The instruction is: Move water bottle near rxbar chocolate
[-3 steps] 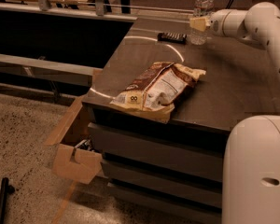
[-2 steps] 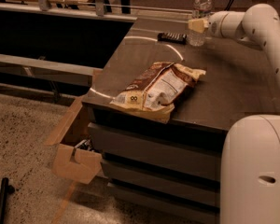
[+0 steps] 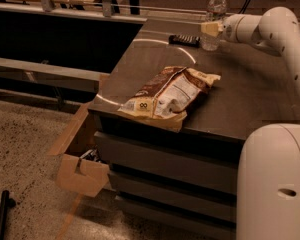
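Observation:
The water bottle (image 3: 215, 11) is clear with a white cap. It stands upright at the far edge of the dark table (image 3: 240, 94). My gripper (image 3: 210, 29) reaches in from the right on the white arm and is opening around the bottle's lower half. The rxbar chocolate (image 3: 184, 40), a small flat dark bar, lies on the table just left of the bottle's base, a short gap away.
A large brown and cream snack bag (image 3: 167, 91) lies in the middle of the table near its front edge. An open cardboard box (image 3: 82, 171) sits on the floor at the table's left. A railing (image 3: 65, 6) runs behind on the left. My white base (image 3: 275, 184) fills the lower right.
The gripper has started to open around the bottle. Nothing else has moved.

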`<state>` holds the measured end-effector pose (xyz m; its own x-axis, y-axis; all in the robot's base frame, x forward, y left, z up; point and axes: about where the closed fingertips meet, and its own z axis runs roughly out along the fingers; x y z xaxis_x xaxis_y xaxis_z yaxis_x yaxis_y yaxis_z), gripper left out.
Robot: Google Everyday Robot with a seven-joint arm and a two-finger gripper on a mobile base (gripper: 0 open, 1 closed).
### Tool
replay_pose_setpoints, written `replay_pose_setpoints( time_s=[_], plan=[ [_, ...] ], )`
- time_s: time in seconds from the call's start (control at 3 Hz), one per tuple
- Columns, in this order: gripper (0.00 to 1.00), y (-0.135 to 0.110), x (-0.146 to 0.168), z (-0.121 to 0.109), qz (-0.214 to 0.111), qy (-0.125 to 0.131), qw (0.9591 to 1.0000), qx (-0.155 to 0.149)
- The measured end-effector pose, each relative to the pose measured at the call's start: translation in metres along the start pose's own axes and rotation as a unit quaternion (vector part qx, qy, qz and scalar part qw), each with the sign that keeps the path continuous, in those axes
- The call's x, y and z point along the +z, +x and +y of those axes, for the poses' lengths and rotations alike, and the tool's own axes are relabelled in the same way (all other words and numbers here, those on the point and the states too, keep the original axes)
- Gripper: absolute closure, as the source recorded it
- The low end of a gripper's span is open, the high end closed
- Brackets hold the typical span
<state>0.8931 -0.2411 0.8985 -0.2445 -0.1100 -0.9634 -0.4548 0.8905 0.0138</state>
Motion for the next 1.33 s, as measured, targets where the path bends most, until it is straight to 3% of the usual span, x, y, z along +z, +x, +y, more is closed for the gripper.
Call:
replay_pose_setpoints(
  time_s=[0.33,0.67,1.0,1.33],
  plan=[
    [0.14,0.002,-0.002,-0.002,0.0,0.002,1.0,0.001],
    [0.0,0.003,-0.005,-0.005,0.002,0.006,1.0,-0.003],
    [0.0,0.003,-0.015,-0.006,0.005,0.0,0.9999,-0.015],
    [0.0,0.006,-0.046,-0.015,0.0,-0.005,0.9996,-0.027]
  ],
)
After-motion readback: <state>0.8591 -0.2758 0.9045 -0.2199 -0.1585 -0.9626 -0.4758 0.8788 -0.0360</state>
